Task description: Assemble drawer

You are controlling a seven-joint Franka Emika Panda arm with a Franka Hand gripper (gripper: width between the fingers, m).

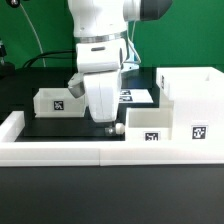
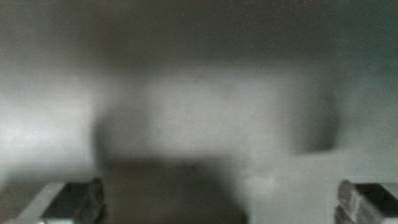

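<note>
Above the middle of the black bench, the white arm is held nearly upright, its wrist pointed straight down and the claw lowered close to the surface. In the wrist view the fingers are seen at opposite edges of the picture, so the claw is spread wide. What lies between them is too blurred to be named, and contact cannot be judged.

Positions are given as on a clock face laid over the exterior view, centred on the claw. The drawer's parts are spread around it. One small tray is set at ten o'clock, well apart. The second tray is placed at three o'clock, just beside the claw. The tall casing is stood at two o'clock, against that second tray. The marker board is laid flat at one o'clock.

The bench is closed at six o'clock by the low border rail. Open black surface is left between eight and nine o'clock.
</note>
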